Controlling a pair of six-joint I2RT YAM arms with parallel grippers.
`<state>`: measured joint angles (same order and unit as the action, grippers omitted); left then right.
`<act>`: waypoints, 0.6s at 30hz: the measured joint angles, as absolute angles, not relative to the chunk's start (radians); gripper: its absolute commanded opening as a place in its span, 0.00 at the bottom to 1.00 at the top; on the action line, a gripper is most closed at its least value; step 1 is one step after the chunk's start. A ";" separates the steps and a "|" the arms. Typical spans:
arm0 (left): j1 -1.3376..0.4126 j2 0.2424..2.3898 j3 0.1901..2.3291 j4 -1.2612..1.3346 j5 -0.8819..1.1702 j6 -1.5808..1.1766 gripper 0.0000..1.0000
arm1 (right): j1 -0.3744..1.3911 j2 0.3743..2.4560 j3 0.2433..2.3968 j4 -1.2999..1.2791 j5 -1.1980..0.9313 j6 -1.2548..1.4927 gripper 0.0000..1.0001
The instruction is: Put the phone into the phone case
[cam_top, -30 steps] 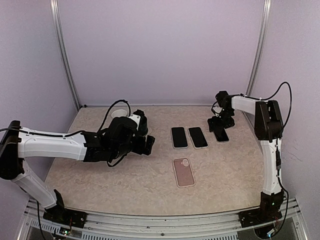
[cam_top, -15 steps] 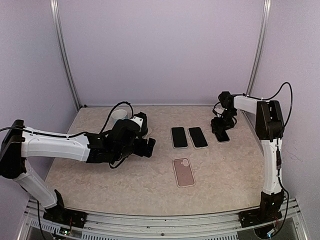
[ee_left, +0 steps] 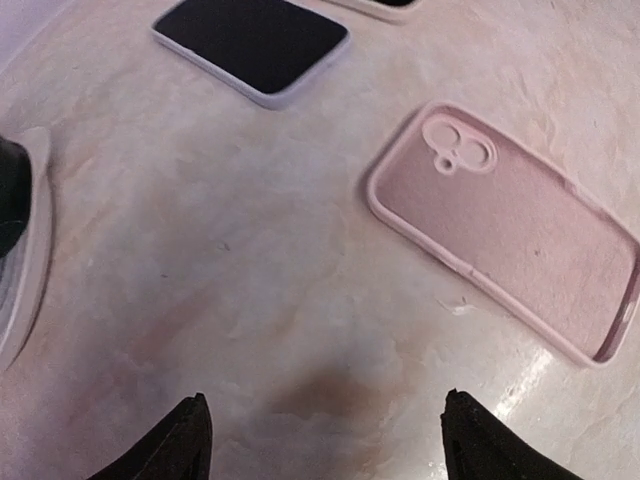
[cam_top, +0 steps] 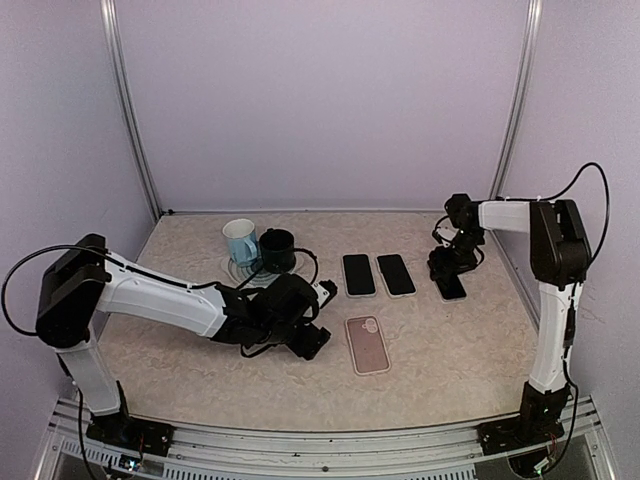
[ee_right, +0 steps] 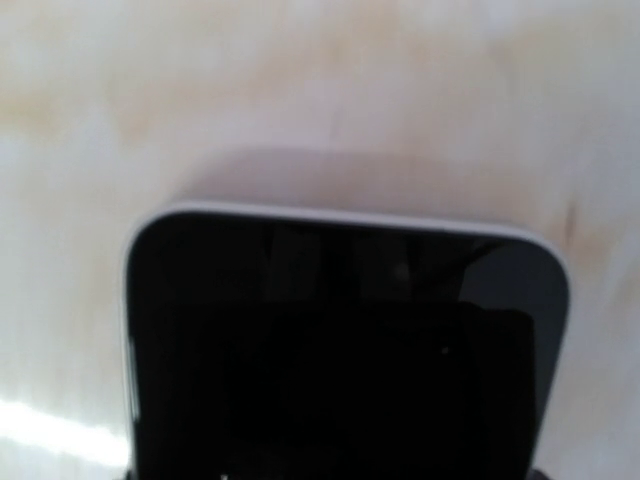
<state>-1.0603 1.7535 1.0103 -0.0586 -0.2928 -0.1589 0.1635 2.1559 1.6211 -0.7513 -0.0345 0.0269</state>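
A: Start with the big things. What carries it all?

B: A pale marbled bench [cam_top: 450, 360]. The left arm [cam_top: 160, 295] reaches low across it from the left side towards the middle. The right arm [cam_top: 555, 250] stands at the right edge and bends over to the far right part of the bench.

A: And the fingers?

B: The left fingers [cam_top: 314, 343] are released and spread wide, with only bare bench between them, just left of the phone case [cam_top: 367, 344] and not touching it. The right fingers [cam_top: 447, 268] sit over the far end of the right phone [cam_top: 452, 288]. Whether they grasp it I cannot tell. The right wrist view shows only the phone's dark screen and white rounded edge.

A: Anything else?

B: At the far left, a pale blue mug [cam_top: 240, 240] and a black mug [cam_top: 277, 247] stand side by side.

A: Where is the case?

B: Near the middle, flat, pink, hollow side up, with its camera cut-out at the far end. Nothing lies in it.

A: The other phones?

B: The left phone [cam_top: 358, 274] and the middle phone [cam_top: 396, 274] lie screen up, close together, just beyond the case. The right phone lies apart to their right.
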 measured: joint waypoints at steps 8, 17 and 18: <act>-1.131 1.888 1.063 -0.093 -0.099 -0.063 0.54 | 0.173 1.980 1.398 -0.648 -0.049 0.077 0.60; -1.140 2.008 1.196 -0.098 0.051 0.004 0.53 | 0.245 1.829 1.268 -0.530 -0.016 0.128 0.59; -1.138 2.012 1.211 -0.105 0.064 0.010 0.53 | 0.258 1.814 1.249 -0.519 -0.010 0.134 0.59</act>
<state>-1.1378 2.0117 1.2114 -0.1051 0.0635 0.0101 0.2577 1.8141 1.2488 -0.5194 -0.0101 0.1341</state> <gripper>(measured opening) 0.527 0.723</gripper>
